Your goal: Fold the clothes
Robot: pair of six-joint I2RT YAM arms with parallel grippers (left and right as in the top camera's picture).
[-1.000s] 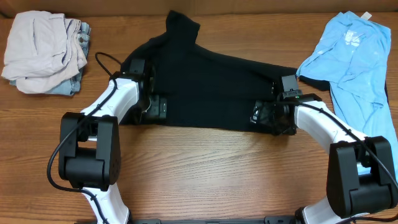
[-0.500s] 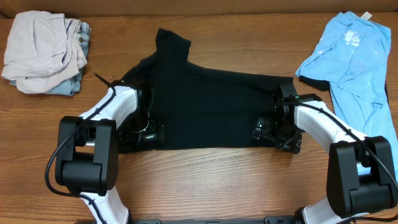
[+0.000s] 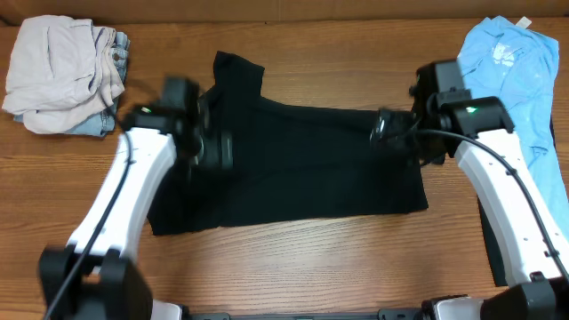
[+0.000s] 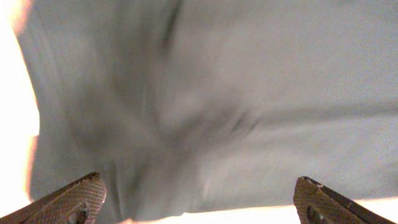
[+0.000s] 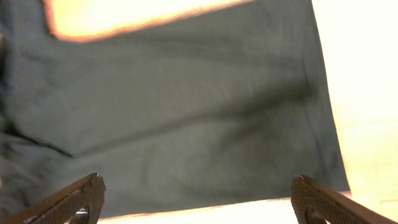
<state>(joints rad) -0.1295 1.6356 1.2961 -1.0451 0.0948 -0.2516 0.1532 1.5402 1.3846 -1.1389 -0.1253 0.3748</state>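
Observation:
The black T-shirt point(image 3: 302, 169) lies spread across the middle of the table, one sleeve pointing to the far side. My left gripper point(image 3: 212, 148) hovers over its left part, open and empty. Over the shirt's right shoulder area my right gripper point(image 3: 391, 130) is also open and holds nothing. A light blue shirt point(image 3: 508, 80) lies crumpled at the far right. The left wrist view shows blurred dark fabric point(image 4: 249, 93) beyond the wide-apart gripper point(image 4: 199, 208). In the right wrist view the shirt point(image 5: 186, 112) fills the frame above the open gripper point(image 5: 196, 208).
A pile of beige and denim garments point(image 3: 62, 76) sits at the far left corner. Bare wooden table point(image 3: 293, 267) runs along the front, below the black shirt's hem. Part of the blue shirt hangs along the right edge beside my right arm.
Both grippers have left the shirt's near hem, rising. The black shirt now reaches closer to the front edge and lies flatter.

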